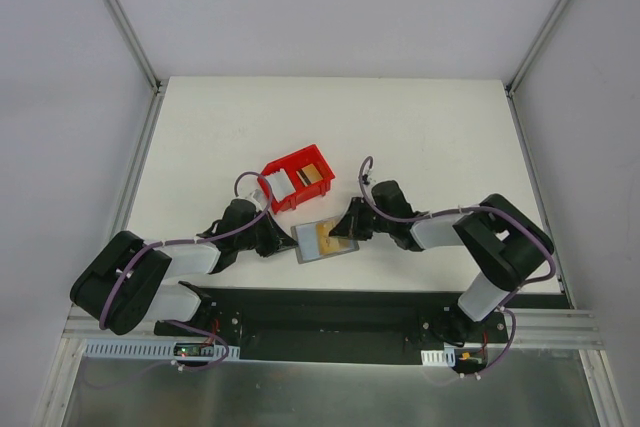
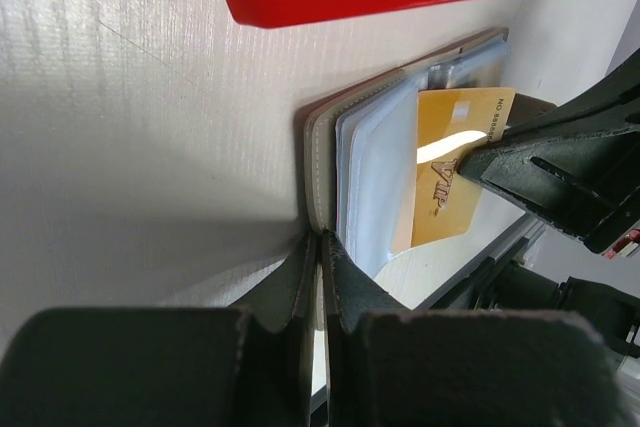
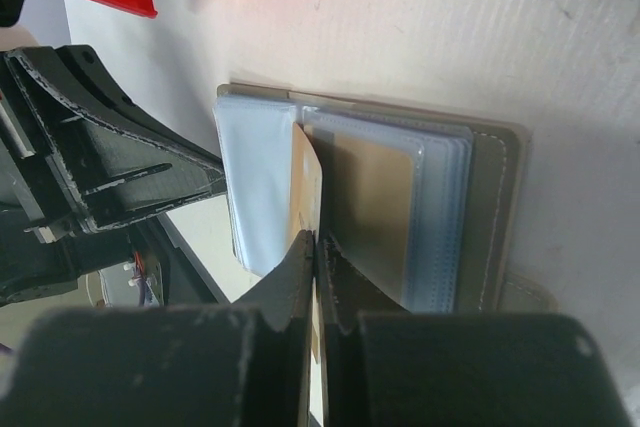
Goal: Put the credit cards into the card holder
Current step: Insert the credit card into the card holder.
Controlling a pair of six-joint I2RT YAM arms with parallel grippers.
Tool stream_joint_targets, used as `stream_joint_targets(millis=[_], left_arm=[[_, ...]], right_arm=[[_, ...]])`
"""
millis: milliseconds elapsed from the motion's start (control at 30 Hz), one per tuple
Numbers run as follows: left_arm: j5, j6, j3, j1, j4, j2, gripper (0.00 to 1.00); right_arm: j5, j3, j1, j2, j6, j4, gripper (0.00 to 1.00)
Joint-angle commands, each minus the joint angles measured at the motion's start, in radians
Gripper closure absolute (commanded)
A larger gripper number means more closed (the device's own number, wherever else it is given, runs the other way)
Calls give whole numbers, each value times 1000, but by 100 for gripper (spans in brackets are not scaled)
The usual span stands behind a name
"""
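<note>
Top view, table (image 1: 400, 127): white; carries every item listed.
Top view, red bin (image 1: 287, 161): mid-table, open-topped; holds a white card (image 1: 279, 185) and a darker card (image 1: 314, 175).
Top view, card holder (image 1: 312, 250): lies open just in front of the red bin, between the two grippers.
Left wrist view, left gripper (image 2: 320, 247): jaws pinched tight on the grey cover edge of the card holder.
Left wrist view, gold credit card (image 2: 450, 187): marked VIP; lies partly over the clear sleeves (image 2: 375, 187), its far end within the holder's edge.
Right wrist view, right gripper (image 3: 316, 239): jaws clamped on the edge of the gold credit card, above the open holder.
Right wrist view, card holder: flat on the table, sleeves fanned, red bin behind it.
</note>
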Motion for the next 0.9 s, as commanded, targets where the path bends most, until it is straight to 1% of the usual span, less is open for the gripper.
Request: stream_joint_targets(millis=[0, 67, 167, 433, 600, 633, 700, 867], left_arm=[[-54, 39, -36, -10, -129, 11, 100], [-55, 39, -35, -10, -129, 14, 100], [-51, 40, -30, -10, -128, 20, 100], [-45, 33, -25, -10, -117, 24, 100], [-43, 22, -33, -10, -106, 18, 100], [-45, 20, -35, -10, -105, 17, 100], [-46, 19, -38, -10, -105, 14, 100], [-46, 17, -44, -10, -105, 8, 100]], right_arm=[[5, -15, -14, -17, -47, -88, 99], [-44, 10, -10, 9, -50, -93, 99], [-47, 18, 0, 33, -32, -91, 99], [-12, 50, 53, 52, 19, -73, 98], [42, 82, 110, 64, 66, -65, 95], [52, 84, 115, 63, 72, -73, 93], [71, 79, 113, 50, 69, -82, 87], [157, 71, 106, -43, 2, -213, 63]])
